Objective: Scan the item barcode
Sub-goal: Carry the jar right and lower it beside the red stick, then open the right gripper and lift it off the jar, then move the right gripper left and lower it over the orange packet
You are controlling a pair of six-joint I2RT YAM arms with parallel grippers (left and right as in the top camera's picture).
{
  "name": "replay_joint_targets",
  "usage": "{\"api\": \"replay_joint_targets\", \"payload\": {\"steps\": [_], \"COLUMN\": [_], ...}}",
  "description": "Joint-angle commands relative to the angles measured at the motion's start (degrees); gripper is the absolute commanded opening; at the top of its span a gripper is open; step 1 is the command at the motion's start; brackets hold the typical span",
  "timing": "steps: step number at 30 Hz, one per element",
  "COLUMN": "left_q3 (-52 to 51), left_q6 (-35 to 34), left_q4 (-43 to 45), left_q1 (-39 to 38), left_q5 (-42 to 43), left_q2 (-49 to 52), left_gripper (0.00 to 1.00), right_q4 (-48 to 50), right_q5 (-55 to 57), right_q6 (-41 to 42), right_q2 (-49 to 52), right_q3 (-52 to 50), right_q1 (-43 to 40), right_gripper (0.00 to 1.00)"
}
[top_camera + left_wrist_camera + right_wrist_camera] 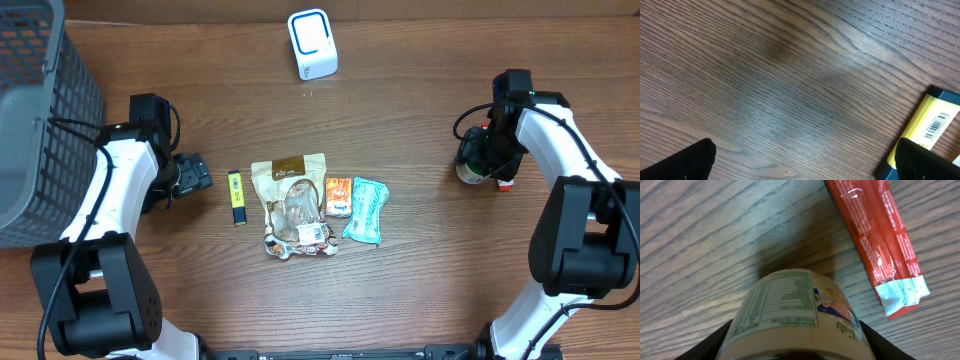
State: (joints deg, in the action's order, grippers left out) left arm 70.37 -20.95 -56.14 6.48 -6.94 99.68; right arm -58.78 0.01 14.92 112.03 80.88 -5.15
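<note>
- right gripper [790, 352]: jaws part-closed, clamped on the round cream-labelled jar [790, 305] (nutrition panel faces the wrist camera)
- flat red foil packet [875, 240] just beside the jar, untouched
- white rounded scanner box with blue ring [312, 43]: well apart, up-left of the jar, but the jar is being set down here
- left gripper [195, 172]: jaws wide, empty, near slim yellow box [236, 195]

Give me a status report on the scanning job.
Left gripper open, empty. Right gripper shut on jar. Scanner not yet reached. Red packet beside jar.
</note>
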Motion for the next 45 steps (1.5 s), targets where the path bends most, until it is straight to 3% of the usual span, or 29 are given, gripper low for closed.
{"api": "replay_joint_targets", "payload": {"steps": [1, 4, 7, 9, 16, 26, 33, 37, 45], "left_q3": [-0.2, -0.2, -0.2, -0.2, -0.2, -0.2, -0.2, -0.2, -0.2], "left_q6": [0.6, 0.6, 0.6, 0.6, 0.6, 0.6, 0.6, 0.6, 0.6], "left_q4": [-0.1, -0.1, -0.1, -0.1, -0.1, -0.1, -0.1, -0.1, -0.1], "left_q1": [-0.1, -0.1, -0.1, -0.1, -0.1, -0.1, -0.1, -0.1, -0.1], "left_q5": [-0.5, -0.5, -0.5, -0.5, -0.5, -0.5, -0.5, -0.5, -0.5], "left_q2": [0.3, 0.3, 0.3, 0.3, 0.3, 0.3, 0.3, 0.3, 0.3], "left_gripper": [1.00, 1.00, 1.00, 1.00, 1.00, 1.00, 1.00, 1.00, 1.00], "right_q4": [0.0, 0.0, 0.0, 0.0, -1.0, -16.7, -19.3, -21.5, -20.0], "right_q5": [-0.1, -0.1, -0.1, 0.0, -0.1, -1.4, -9.2, -9.8, -9.8], "right_q6": [-0.3, -0.3, -0.3, -0.3, -0.3, -0.3, 0.1, 0.1, 3.1], "right_q2": [-0.7, -0.7, -0.7, -0.7, -0.7, -0.8, -0.8, -0.8, -0.8], "right_q3": [0.0, 0.0, 0.0, 0.0, 3.4, 26.0, 26.2, 24.9, 16.5], "right_q1": [0.1, 0.1, 0.1, 0.1, 0.0, 2.3, 8.0, 12.7, 22.4], "right_gripper": [0.72, 0.86, 0.91, 1.00, 1.00, 1.00, 1.00, 0.88, 0.46]}}
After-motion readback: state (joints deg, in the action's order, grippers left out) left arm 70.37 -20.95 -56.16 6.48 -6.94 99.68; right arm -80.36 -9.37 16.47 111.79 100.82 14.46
